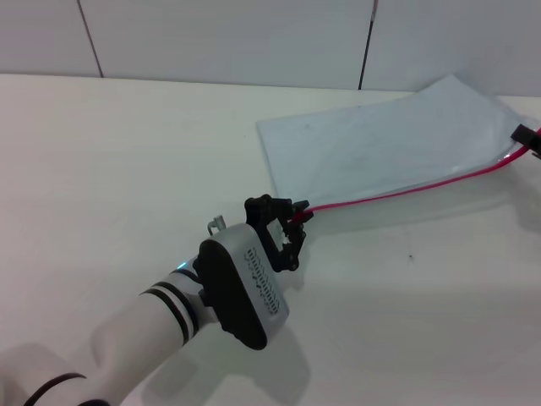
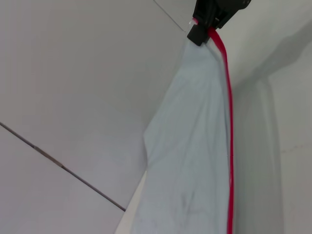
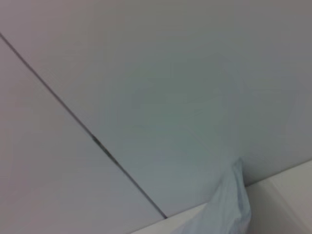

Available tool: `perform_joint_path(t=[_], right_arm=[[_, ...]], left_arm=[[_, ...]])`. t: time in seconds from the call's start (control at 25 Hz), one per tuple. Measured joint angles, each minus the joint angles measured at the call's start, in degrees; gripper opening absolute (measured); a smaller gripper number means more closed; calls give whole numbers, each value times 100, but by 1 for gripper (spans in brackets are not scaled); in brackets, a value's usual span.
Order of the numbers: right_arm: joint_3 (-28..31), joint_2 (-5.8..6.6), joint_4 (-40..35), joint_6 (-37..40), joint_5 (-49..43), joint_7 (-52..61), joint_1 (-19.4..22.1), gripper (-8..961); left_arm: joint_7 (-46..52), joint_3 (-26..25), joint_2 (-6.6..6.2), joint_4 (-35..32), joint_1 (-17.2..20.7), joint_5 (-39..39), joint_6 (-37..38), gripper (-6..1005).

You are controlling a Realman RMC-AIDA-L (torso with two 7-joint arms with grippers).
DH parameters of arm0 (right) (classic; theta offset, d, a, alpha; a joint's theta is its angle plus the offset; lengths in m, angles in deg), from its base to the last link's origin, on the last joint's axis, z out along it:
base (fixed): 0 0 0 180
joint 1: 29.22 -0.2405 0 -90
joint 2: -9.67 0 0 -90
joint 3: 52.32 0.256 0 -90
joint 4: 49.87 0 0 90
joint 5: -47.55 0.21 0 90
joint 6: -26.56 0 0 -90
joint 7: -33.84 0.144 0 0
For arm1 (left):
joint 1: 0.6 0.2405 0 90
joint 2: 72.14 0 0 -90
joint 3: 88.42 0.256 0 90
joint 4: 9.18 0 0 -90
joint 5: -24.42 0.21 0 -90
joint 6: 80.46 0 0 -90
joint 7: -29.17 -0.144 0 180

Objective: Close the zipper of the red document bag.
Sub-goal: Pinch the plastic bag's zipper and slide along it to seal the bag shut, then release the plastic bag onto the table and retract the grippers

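The red document bag (image 1: 380,148) is a pale blue-grey pouch lying on the white table at the right, also seen in the left wrist view (image 2: 190,161) and as a corner in the right wrist view (image 3: 229,209). Its zipper (image 1: 406,190) is a thin red strip along the near long edge (image 2: 228,122). My left gripper (image 1: 296,220) is shut on the zipper's left end at the bag's near corner. At the picture's right edge my right gripper (image 1: 528,137) pinches the zipper's other end; its black fingers (image 2: 207,17) clamp the red strip. I cannot make out the slider tab.
The white table (image 1: 127,169) stretches wide to the left of the bag and in front of it. A tiled wall (image 1: 254,34) with dark seams rises behind the table. The bag's right end casts a shadow and looks slightly lifted.
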State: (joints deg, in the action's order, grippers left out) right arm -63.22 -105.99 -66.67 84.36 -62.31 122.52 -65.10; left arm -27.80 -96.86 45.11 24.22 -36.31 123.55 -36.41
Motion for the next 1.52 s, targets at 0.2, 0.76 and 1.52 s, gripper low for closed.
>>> perform_joint_path(t=[0.2,0.76,1.52], right_arm=[[139,0,-42,-1,-2,-1,70,43],[651,-30,-152,247,2,-744,135,117],[2681,-90,1503,2175,-1,-5937,614,702]], left_arm=[[19,0,0,0,39,1,17,82],[1383,0,-43,-265,149,-1,769,315],[5645,-93,-91,-2165,580,-231,3168,742]])
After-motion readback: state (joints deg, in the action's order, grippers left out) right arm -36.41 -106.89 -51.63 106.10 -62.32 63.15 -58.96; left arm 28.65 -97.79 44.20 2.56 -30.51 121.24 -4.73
